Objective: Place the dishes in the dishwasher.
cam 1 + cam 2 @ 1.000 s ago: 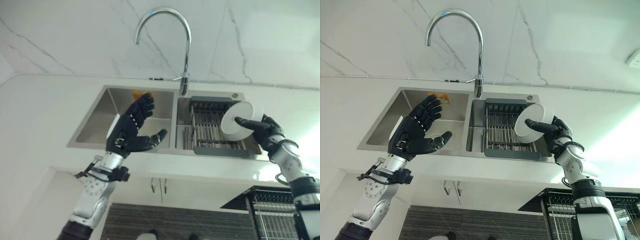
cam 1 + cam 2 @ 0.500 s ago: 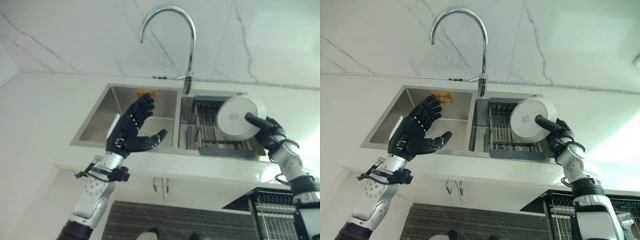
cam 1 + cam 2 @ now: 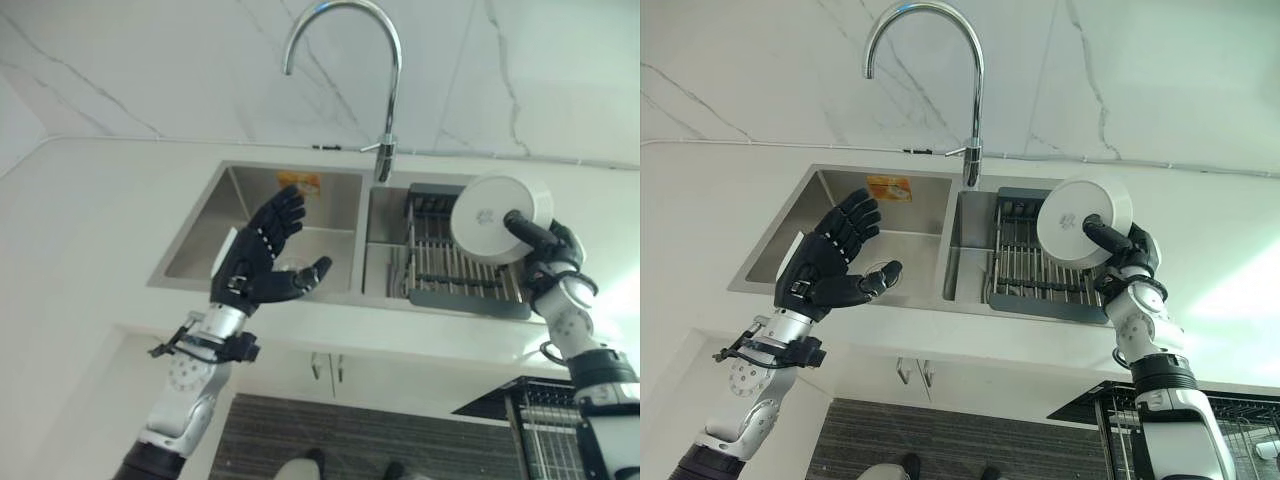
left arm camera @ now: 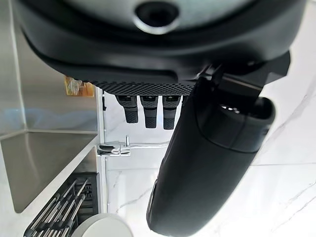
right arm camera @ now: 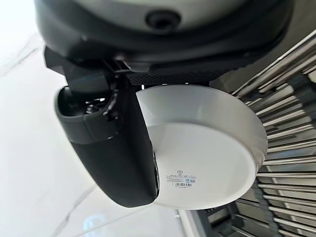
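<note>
i have the right hand [image 3: 1127,262] closed on a white bowl [image 3: 1083,220], thumb pressed across its underside and the fingers behind it on the inner side, so the bowl is pinched through its wall and carried on edge with its base turned toward the head camera. the right wrist view confirms the grip: the thumb lies on the bowl's [image 5: 207,158] outer base beside a small label. the bowl hangs in the air above the right end of the dark drying rack [image 3: 1040,280] that sits in the right basin of the steel sink [image 3: 780,250], clear of the rack's bars; i judge it is held tilted like this because a rim pinch is the only secure purchase on a smooth dish, and because an upright bowl suits a slot between tines. the left hand [image 3: 258,265] is raised over the front edge of the left basin, palm facing right, fingers straight and spread, holding nothing; i read it as parked out of the way. the tall tap [image 3: 385,100] stands between the basins, behind the work. a wire dishwasher rack [image 3: 1110,420] shows at the lower right, below counter level. my judgement: the bowl is lifted out and transfer to that rack is not yet done; the carry must clear the counter edge.
</note>
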Controlling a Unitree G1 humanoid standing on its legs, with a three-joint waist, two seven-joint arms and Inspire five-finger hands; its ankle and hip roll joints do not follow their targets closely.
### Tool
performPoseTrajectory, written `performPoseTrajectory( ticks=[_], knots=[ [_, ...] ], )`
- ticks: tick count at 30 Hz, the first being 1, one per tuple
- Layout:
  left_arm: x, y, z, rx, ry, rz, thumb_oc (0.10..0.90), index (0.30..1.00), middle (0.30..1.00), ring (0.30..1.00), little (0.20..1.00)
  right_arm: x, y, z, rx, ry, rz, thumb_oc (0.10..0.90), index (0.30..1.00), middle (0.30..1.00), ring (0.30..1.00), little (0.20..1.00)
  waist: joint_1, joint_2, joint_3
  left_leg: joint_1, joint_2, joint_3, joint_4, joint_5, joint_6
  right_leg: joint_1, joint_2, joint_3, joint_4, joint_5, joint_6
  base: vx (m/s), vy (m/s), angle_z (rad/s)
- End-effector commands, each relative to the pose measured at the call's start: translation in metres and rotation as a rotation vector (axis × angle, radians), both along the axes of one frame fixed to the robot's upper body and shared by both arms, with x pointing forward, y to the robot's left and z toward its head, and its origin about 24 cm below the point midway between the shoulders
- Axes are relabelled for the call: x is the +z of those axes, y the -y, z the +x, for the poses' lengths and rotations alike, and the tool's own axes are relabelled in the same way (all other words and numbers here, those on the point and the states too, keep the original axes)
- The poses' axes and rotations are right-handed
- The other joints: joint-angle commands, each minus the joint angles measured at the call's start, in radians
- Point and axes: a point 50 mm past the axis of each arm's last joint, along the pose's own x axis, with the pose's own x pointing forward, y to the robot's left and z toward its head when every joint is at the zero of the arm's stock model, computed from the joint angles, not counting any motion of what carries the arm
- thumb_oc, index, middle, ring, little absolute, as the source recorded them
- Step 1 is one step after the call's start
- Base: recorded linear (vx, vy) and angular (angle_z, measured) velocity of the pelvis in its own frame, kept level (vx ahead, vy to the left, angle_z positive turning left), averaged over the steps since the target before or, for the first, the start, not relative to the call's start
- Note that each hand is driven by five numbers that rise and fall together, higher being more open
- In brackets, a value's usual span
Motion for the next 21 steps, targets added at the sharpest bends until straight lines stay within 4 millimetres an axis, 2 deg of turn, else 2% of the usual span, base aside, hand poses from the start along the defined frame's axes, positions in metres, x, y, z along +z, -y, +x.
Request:
performPoseTrajectory(
  ticks=[1, 6, 12, 14, 18, 19, 20, 21],
  knots=[
    [0.051, 0.007, -0.009, -0.070, 0.272, -0.043, 0.800, 0.900, 0.900, 0.900, 0.900, 0.100, -0.004, -0.011, -0.048, 0.503, -0.126, 0.400, 0.300, 0.300, 0.300, 0.300, -0.005, -0.022, -0.090, 0.015, 0.034, 0.033, 0.065, -0.117, -0.024, 0.029, -0.028, 0.060, -0.013, -0.054, 0.079, 0.00, 0.071, -0.05],
    [0.057, 0.013, -0.016, -0.177, 0.293, -0.122, 0.800, 0.900, 0.900, 0.900, 0.900, 0.126, -0.029, -0.044, -0.090, 0.744, -0.203, 0.400, 0.300, 0.300, 0.300, 0.300, -0.031, -0.019, -0.090, 0.018, 0.027, 0.047, 0.065, -0.129, -0.013, 0.017, -0.034, 0.077, -0.013, -0.045, 0.092, 0.00, 0.100, -0.09],
    [0.058, 0.035, -0.026, -0.428, 0.248, -0.202, 0.800, 0.900, 0.900, 0.900, 0.900, 0.132, -0.037, -0.086, -0.127, 0.954, -0.171, 0.400, 0.300, 0.300, 0.300, 0.300, -0.075, -0.017, -0.090, 0.016, 0.017, 0.077, 0.065, -0.144, 0.004, -0.014, -0.042, 0.113, -0.013, -0.017, 0.121, -0.01, 0.144, -0.24],
    [0.054, 0.055, -0.030, -0.618, 0.192, -0.225, 0.800, 0.900, 0.900, 0.900, 0.900, 0.130, -0.041, -0.095, -0.100, 0.997, -0.114, 0.400, 0.300, 0.300, 0.300, 0.300, -0.098, -0.020, -0.083, 0.014, 0.007, 0.087, 0.065, -0.153, 0.014, -0.044, -0.047, 0.140, -0.013, 0.008, 0.140, -0.03, 0.204, -0.51],
    [0.044, 0.084, -0.041, -0.865, 0.090, -0.224, 0.800, 0.900, 0.900, 0.900, 0.900, 0.121, -0.049, -0.104, -0.030, 1.024, -0.027, 0.400, 0.300, 0.300, 0.300, 0.300, -0.135, -0.023, -0.064, 0.017, 0.003, 0.103, 0.065, -0.164, 0.030, -0.087, -0.051, 0.167, -0.013, 0.051, 0.168, -0.03, 0.122, -0.63],
    [0.042, 0.087, -0.043, -0.893, 0.074, -0.219, 0.800, 0.900, 0.900, 0.900, 0.900, 0.121, -0.051, -0.106, -0.015, 1.038, -0.013, 0.400, 0.300, 0.300, 0.300, 0.300, -0.135, -0.024, -0.060, 0.020, 0.008, 0.117, 0.065, -0.166, 0.032, -0.091, -0.063, 0.148, -0.013, 0.064, 0.174, -0.06, -0.018, -1.33],
    [0.041, 0.090, -0.044, -0.918, 0.063, -0.203, 0.800, 0.900, 0.900, 0.900, 0.900, 0.121, -0.057, -0.108, 0.017, 1.060, 0.004, 0.400, 0.300, 0.300, 0.300, 0.300, -0.130, -0.028, -0.055, 0.025, 0.017, 0.146, 0.065, -0.170, 0.032, -0.094, -0.100, 0.105, -0.013, 0.096, 0.180, -0.26, -0.177, -1.14],
    [0.038, 0.095, -0.044, -0.995, 0.025, -0.157, 0.800, 0.900, 0.900, 0.900, 0.900, 0.124, -0.066, -0.115, 0.052, 1.161, 0.040, 0.400, 0.300, 0.300, 0.300, 0.300, -0.117, -0.023, -0.049, 0.018, 0.052, 0.213, 0.065, -0.153, 0.039, -0.062, -0.175, 0.061, -0.013, 0.130, 0.182, -0.31, -0.237, -0.99]
  ],
)
